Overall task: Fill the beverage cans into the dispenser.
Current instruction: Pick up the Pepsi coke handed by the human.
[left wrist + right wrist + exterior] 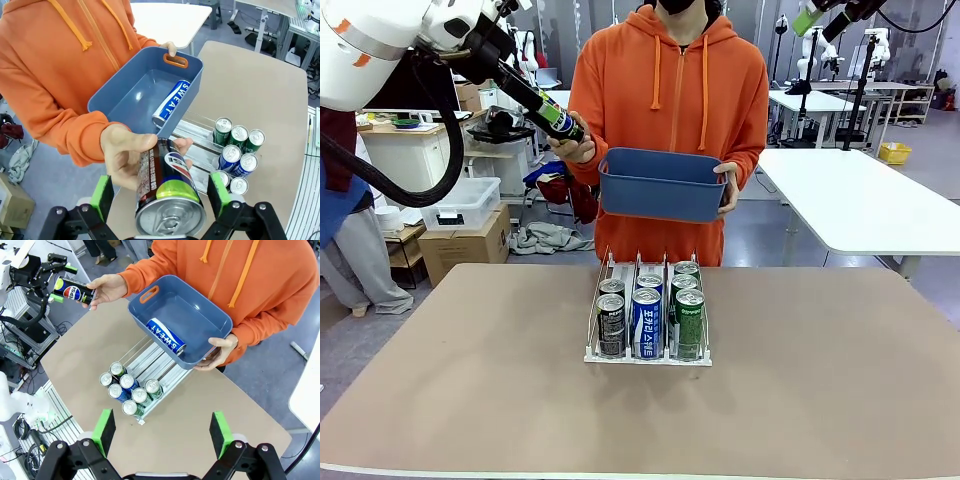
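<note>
With seven cans (646, 318) lined up in the rack (648, 358) ahead of the left tool (160, 192), its spread pads (102, 195) flank, without pinching, a black can (167, 185) offered by a hand (125, 157), a blue-and-white can (172, 102) waits in the tub (132, 92) beyond, and the right tool (162, 431) hangs spread and empty.

Orange hoodie (670, 100), blue tub (660, 190), tan table (820, 380)
The tub holds a blue can (172, 102) with white lettering. The Pepsi can (167, 185), lower centre of the left wrist view, is black with a lime-green band. In the white-wired dispenser (648, 357): black cans (611, 325), blue-and-white cans (646, 322), green cans (689, 322), all silver-topped.
</note>
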Robot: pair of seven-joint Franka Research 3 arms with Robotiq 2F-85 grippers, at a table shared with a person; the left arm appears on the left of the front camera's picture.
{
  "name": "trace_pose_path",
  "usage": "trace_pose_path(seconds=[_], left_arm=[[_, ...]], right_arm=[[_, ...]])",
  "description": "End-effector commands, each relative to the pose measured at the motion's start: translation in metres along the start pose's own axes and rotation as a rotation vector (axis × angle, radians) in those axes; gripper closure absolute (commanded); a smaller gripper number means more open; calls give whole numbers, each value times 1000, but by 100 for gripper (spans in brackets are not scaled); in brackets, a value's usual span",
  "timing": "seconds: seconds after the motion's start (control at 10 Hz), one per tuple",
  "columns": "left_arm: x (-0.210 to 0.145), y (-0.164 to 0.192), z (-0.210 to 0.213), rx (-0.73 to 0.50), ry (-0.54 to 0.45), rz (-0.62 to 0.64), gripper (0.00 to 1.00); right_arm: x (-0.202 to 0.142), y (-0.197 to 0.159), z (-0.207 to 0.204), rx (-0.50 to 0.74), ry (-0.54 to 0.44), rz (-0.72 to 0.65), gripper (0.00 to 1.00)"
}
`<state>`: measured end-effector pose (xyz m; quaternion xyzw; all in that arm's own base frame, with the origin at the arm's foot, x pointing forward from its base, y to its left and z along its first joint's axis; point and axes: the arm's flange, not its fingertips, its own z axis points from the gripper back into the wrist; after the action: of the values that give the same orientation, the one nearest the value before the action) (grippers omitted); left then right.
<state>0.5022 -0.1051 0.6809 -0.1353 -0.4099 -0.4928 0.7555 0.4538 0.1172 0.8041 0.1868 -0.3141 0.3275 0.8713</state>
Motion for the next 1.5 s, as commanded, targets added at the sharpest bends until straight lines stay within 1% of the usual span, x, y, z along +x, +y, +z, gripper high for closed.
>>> trace_pose_path(seconds=[0.0, 0.1, 0.2, 0.3, 0.4, 0.5, 0.6, 0.7, 0.8, 0.9, 1.3, 1.4], left_arm=[[0, 0, 0, 0, 0, 0, 0], [-1, -3, 3, 36, 47, 30, 19], [-1, -4, 6, 41, 67, 31, 20], [0, -4, 8, 49, 79, 26, 39], [1, -5, 9, 54, 79, 30, 40], [1, -6, 8, 54, 83, 32, 58], [0, -5, 8, 50, 82, 32, 59], [0, -5, 9, 45, 75, 37, 78], [-1, -7, 9, 42, 66, 36, 79], [-1, -6, 12, 40, 57, 39, 98], [3, -10, 14, 18, 64, 17, 100], [3, -11, 14, 15, 62, 13, 62]], right_arm=[[-1, 0, 1, 1, 2, 2, 0], [-1, 0, 1, 1, 2, 2, 0], [-1, 0, 1, 1, 2, 2, 0], [-1, 0, 1, 1, 2, 2, 0], [-1, 0, 1, 1, 2, 2, 0], [-1, 0, 1, 1, 2, 2, 0], [-1, 0, 1, 1, 2, 2, 0], [-1, 0, 1, 1, 2, 2, 0], [-1, 0, 1, 1, 2, 2, 0], [-1, 0, 1, 1, 2, 2, 0], [-1, 0, 1, 1, 2, 2, 0], [-1, 0, 1, 1, 2, 2, 0]])
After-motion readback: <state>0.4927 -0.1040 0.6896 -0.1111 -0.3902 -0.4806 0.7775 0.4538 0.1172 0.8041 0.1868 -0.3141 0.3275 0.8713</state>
